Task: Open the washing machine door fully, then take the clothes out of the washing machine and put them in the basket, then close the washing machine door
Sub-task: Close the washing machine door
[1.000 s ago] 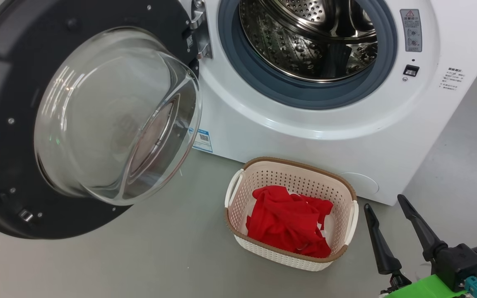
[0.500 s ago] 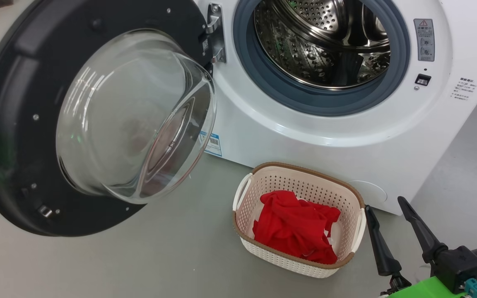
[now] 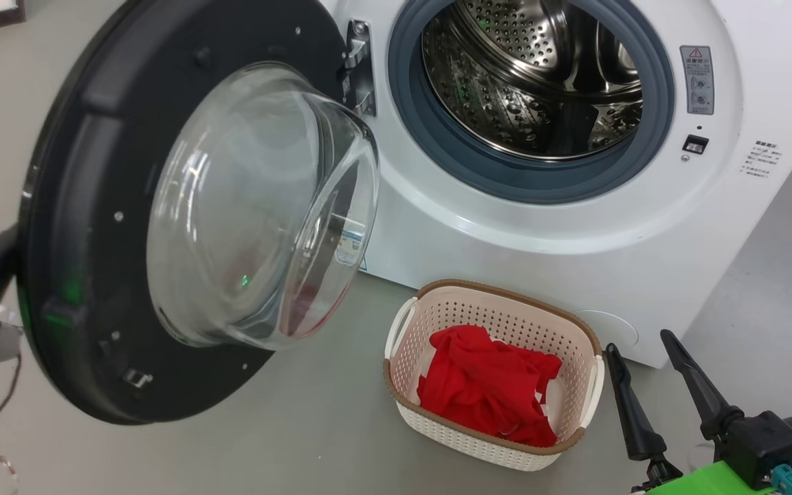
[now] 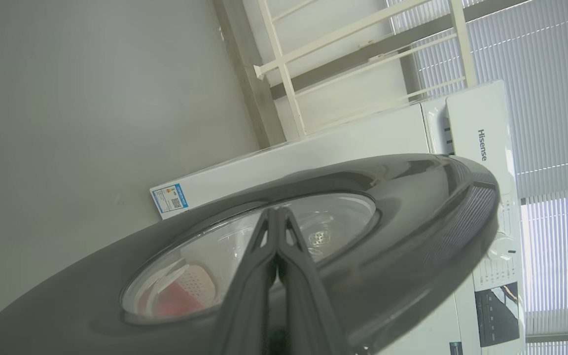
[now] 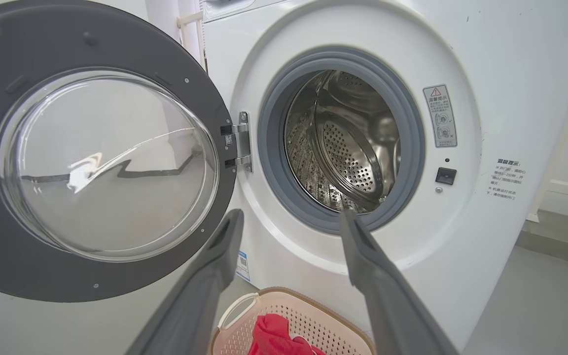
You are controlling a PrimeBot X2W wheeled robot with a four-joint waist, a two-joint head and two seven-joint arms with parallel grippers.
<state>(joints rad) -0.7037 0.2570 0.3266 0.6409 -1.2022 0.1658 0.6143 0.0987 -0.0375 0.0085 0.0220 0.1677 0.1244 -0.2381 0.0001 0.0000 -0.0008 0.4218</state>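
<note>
done: clothes (image 3: 485, 392) lie in the basket (image 3: 506, 292); washing machine (image 3: 575, 234) looks empty.
remaining: washing machine door (image 3: 86, 206) hangs open, not yet closed.
left pincer (image 4: 278, 212): pressed together, at the door's outer face.
right pincer (image 3: 636, 344): spread, empty, beside the basket.

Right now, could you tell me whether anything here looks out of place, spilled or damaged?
Nothing stands out. The washing machine door hangs open and looks undamaged. The clothes lie wholly inside the basket, which stands upright on the floor. The visible part of the drum looks bare.
</note>
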